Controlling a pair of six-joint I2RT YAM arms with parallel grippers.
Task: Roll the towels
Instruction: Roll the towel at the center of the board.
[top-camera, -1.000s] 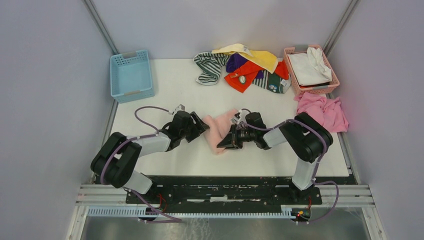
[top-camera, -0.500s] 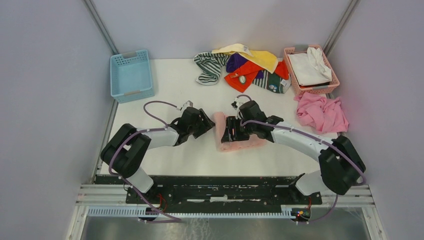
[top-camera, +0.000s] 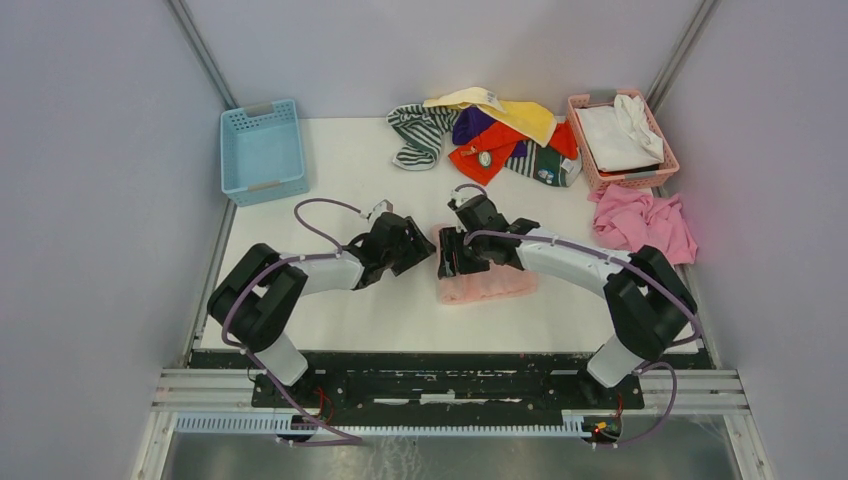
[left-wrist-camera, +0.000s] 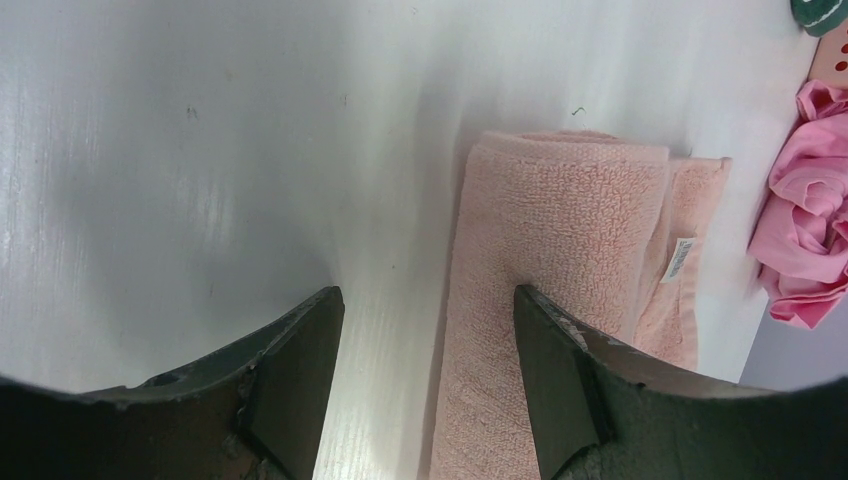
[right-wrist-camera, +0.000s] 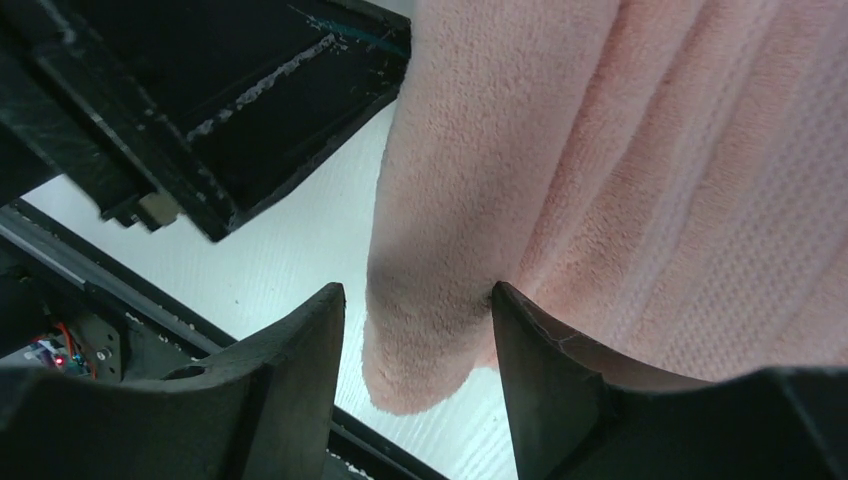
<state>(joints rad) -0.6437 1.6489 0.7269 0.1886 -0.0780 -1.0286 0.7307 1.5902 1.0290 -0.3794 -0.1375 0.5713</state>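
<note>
At far left rear, a blue basket (top-camera: 232, 160). Mid-table, the left gripper (top-camera: 418, 250), fingers spread and empty, lies just beside the rolled light pink towel (top-camera: 490, 285). The right gripper (top-camera: 450, 262), fingers likewise spread, sits over the roll's left end. Rear centre, other towels (top-camera: 490, 135) lie heaped. Far right, a pink basket (top-camera: 625, 180).

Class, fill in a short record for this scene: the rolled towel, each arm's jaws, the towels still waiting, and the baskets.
rolled towel: light pink towel, lying mid-table
left gripper: jaws open, holding nothing, by the roll's end
right gripper: jaws open, astride the same end
waiting towels: mixed pile at the far edge, unrolled
baskets: blue basket far left; pink basket far right, white cloth inside
</note>
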